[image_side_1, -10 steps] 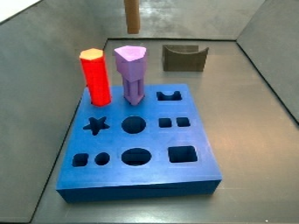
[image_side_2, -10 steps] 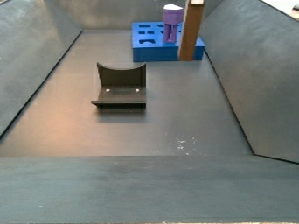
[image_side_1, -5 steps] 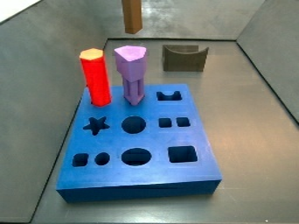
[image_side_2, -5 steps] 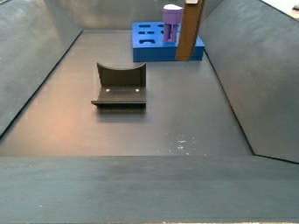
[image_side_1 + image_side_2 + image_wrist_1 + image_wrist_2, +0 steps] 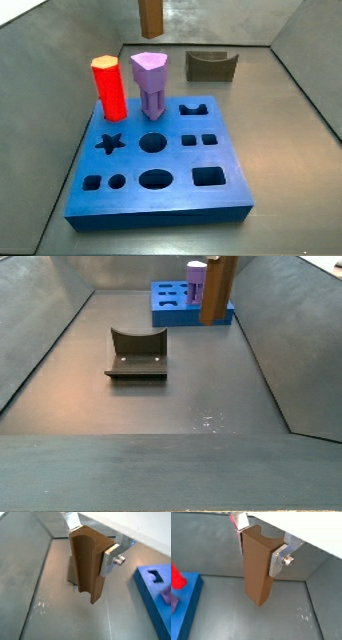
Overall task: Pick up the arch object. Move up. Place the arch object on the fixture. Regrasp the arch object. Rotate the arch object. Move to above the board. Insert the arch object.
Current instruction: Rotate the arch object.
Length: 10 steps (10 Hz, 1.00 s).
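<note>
1. Grey walled enclosure with a dark grey floor (image 5: pixel 187 396), seen in both side views.
2. Blue board (image 5: pixel 160 160) lying flat on the floor, with star, round, square and arch-shaped holes in its top; visible at the far end (image 5: pixel 171 304) in a side view.
3. Red hexagonal peg (image 5: pixel 108 87) and purple pentagonal peg (image 5: pixel 150 83) standing upright at the board's rear edge, side by side.
4. Fixture (image 5: pixel 136 354) on the floor, well apart from the board, with a curved dip in its top; also visible beyond the board (image 5: pixel 210 66).
5. Gripper (image 5: pixel 90 542) closed on the arch object (image 5: pixel 88 564): silver finger plates (image 5: pixel 281 558) pressed against opposite sides of its upper part in both wrist views (image 5: pixel 261 542).
6. Arch object (image 5: pixel 256 564) held upright, lower end clear of the floor; notched groove running along its length.
7. Lower end of the arch object (image 5: pixel 151 14) at the top edge of a side view, raised above the pegs; gripper out of frame there.
</note>
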Available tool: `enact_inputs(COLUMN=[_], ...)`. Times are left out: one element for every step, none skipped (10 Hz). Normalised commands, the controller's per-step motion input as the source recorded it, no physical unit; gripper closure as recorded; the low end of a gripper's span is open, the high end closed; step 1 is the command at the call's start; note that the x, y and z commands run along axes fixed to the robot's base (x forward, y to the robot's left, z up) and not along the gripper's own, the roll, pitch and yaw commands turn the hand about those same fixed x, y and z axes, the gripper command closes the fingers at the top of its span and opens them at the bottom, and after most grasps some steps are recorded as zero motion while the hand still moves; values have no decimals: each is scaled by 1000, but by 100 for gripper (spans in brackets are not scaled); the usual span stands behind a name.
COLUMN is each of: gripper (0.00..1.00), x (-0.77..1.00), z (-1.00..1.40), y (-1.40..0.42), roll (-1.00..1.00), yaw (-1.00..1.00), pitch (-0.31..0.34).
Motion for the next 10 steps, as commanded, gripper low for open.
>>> enact_inputs(gripper=[100, 100, 100, 100, 100, 100, 100, 100, 100, 100], x=[0, 0, -1, -1, -1, -1, -1, -1, -1, 0], z=[0, 1, 1, 1, 1, 1, 1, 2, 5, 7], y=[2, 5, 8, 10, 12, 13, 14, 15, 15, 16], roll=[-53, -58, -65, -72, -84, -91, -111, -132, -165, -165], yaw=[-1000, -1000, -1000, -1000, -1000, -1000, -1000, -1000, -939, -706], pitch=[9, 10, 11, 13, 15, 16, 19, 23, 28, 27])
